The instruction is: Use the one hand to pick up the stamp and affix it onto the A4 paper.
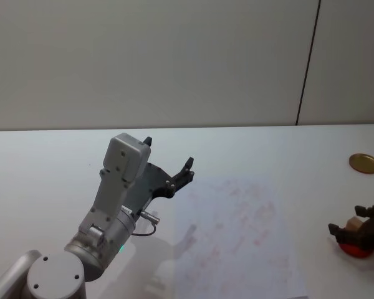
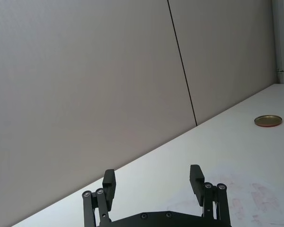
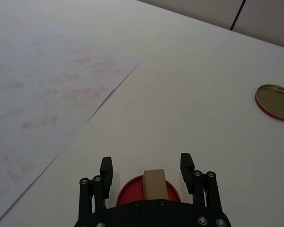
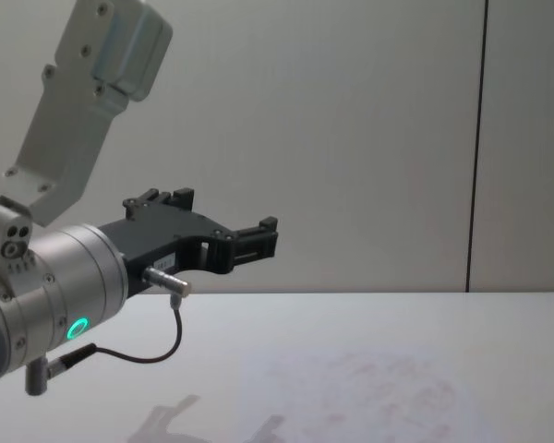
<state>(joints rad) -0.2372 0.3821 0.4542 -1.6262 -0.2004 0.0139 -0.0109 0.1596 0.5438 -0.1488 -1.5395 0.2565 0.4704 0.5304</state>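
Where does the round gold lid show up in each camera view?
Head: gold lid on the table at the far right edge.
Left wrist: lid at right, on the table.
Right wrist: lid at the right edge.
Chest: not in it.
Shared landmark: the A4 paper.

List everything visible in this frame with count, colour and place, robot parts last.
A4 paper: one, white with faint reddish marks, flat on the table's middle.
stamp: one, tan wood, on the red pad, between the right gripper's fingers.
red pad: one, round, right of the paper.
lid: one, gold, far right of the table.
table: one, white.
wall: light grey, behind.
left gripper: black, open, raised left of the paper.
right gripper: black, open around the stamp.
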